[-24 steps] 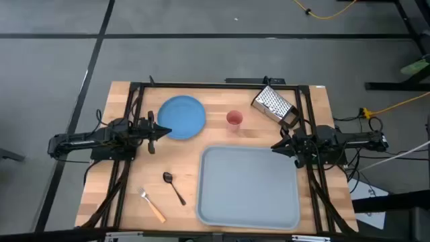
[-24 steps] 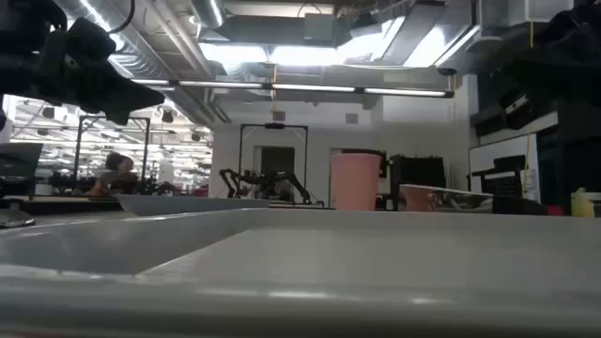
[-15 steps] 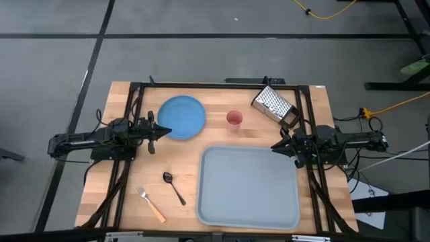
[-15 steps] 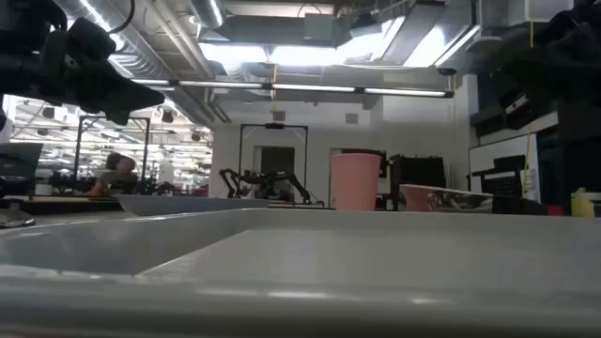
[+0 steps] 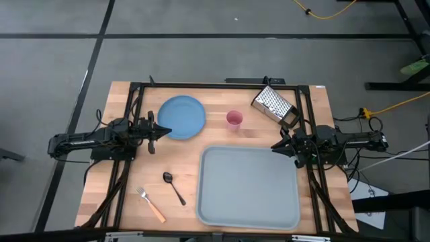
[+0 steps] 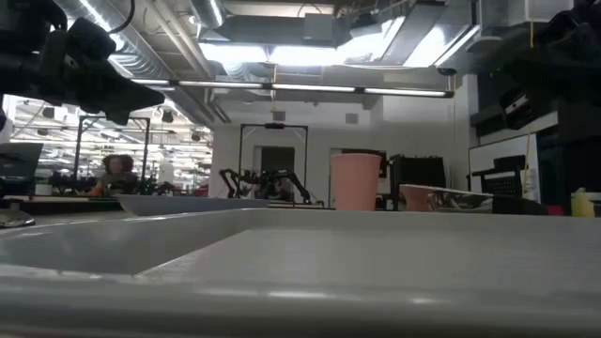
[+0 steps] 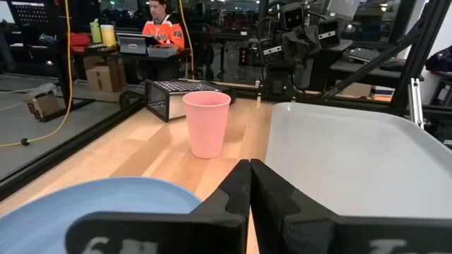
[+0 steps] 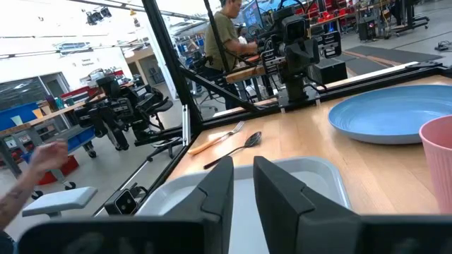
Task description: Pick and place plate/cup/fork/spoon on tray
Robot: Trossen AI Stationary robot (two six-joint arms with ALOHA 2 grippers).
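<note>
Operator: On the table (image 5: 316, 101), what lies around the tray (image 5: 248, 188)?

Technician: Beyond its far rim: round flat blue plate (image 5: 183, 117), pink cup (image 5: 234, 119), perforated metal grater (image 5: 274, 105). Left of it: dark spoon (image 5: 173, 186), orange-handled fork (image 5: 152, 204). Nothing rests on it. From low level, cup, plate edge and grater still show above its grey rim.

Operator: Grippers?

Technician: Left gripper (image 5: 165, 131), fingers pressed together, at the plate's near-left edge. Right gripper (image 5: 275, 146), fingers slightly apart, empty, over the tray's far-right corner. No writing readable.
</note>
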